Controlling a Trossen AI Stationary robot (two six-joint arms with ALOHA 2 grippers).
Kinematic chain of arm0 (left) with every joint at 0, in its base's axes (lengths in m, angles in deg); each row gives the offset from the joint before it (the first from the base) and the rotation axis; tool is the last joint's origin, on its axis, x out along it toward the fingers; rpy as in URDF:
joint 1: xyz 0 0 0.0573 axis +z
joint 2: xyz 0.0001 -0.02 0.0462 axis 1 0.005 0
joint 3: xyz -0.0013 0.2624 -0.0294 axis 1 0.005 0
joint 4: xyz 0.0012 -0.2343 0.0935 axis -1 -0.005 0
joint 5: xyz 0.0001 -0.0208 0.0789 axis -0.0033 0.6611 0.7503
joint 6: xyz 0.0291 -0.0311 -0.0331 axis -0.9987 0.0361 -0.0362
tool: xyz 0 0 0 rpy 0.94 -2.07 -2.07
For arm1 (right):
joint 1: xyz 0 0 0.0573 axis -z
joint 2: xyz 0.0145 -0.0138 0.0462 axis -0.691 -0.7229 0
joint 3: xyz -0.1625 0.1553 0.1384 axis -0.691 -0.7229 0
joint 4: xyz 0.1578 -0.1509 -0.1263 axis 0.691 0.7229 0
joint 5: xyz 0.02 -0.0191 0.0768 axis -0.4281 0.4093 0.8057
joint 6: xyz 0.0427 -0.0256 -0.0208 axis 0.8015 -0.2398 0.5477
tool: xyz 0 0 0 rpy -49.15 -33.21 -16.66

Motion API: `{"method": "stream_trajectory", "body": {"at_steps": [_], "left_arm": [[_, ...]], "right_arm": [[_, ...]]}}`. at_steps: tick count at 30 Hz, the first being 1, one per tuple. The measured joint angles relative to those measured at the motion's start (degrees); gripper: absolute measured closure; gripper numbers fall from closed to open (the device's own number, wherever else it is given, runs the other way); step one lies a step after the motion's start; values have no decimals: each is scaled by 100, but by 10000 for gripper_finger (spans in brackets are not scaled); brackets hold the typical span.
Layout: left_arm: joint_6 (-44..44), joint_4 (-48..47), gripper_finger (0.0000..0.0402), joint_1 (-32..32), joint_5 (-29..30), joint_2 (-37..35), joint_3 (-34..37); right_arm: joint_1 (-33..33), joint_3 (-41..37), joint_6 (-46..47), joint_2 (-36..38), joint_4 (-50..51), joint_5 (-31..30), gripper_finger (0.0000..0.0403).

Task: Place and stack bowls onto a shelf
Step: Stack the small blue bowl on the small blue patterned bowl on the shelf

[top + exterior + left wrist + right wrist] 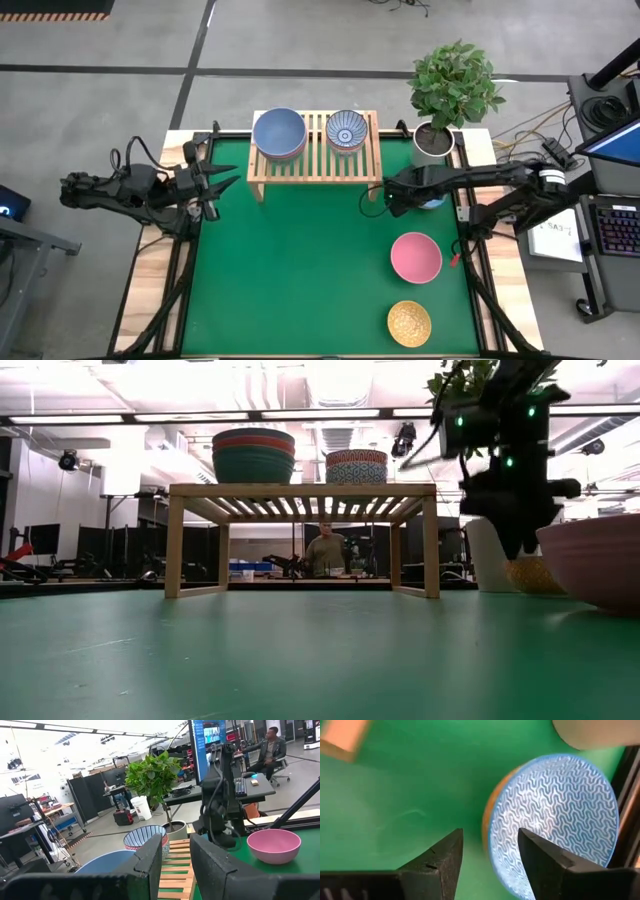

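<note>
The light-wood shelf (314, 152) stands at the table's far side. On its slats rest a stack of bowls with a blue-grey one on top (279, 133) and a patterned bowl (346, 130). My right gripper (490, 855) is open and points steeply down over the near-left rim of a bowl that is wavy blue-white inside and orange outside (552, 815). One finger stands over the bowl's inside and one outside the rim; whether they touch it I cannot tell. That bowl sits on the green mat (300, 270). My left gripper (222, 180) waits open at the table's left edge.
A pink bowl (415, 256) and a yellow patterned bowl (409, 321) sit on the mat near the right edge. A white plant pot (433, 142) stands right of the shelf, just beyond my right gripper. People sit in the room behind.
</note>
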Motion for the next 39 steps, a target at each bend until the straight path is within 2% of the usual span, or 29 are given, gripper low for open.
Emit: {"method": "stream_trajectory", "body": {"at_steps": [5, 8, 12, 13, 17, 22, 29, 33, 35, 39], "left_arm": [[-13, 0, 318, 0, 0, 0, 0], [-13, 5, 318, 0, 0, 0, 0], [-13, 22, 318, 0, 0, 0, 0], [-13, 22, 318, 0, 0, 0, 0], [-49, 24, 318, 0, 0, 2, -1], [-52, 30, 318, 0, 0, 25, 0], [-76, 89, 318, 2, 0, 73, -2], [-76, 90, 318, 0, 0, 84, -2], [-98, 92, 318, 0, 0, 92, -2], [-154, 91, 318, 1, -1, 114, -2]], "right_arm": [[0, -37, -127, -473, -1, 6, 249], [0, -37, -218, -683, 2, 14, 293], [0, -37, -279, -760, 1, 202, 375], [0, -38, -252, -756, 15, 293, 382], [-2, 22, -217, -623, 176, 520, 387], [-83, 529, -286, -456, 877, 534, 388], [-439, 2043, -888, -179, 1675, 1052, 389], [-733, 3075, -1289, -55, 1709, 1084, 389], [-872, 3573, -1513, -41, 1700, 937, 390], [-1120, 4320, -2014, -79, 1403, -54, 390]]}}
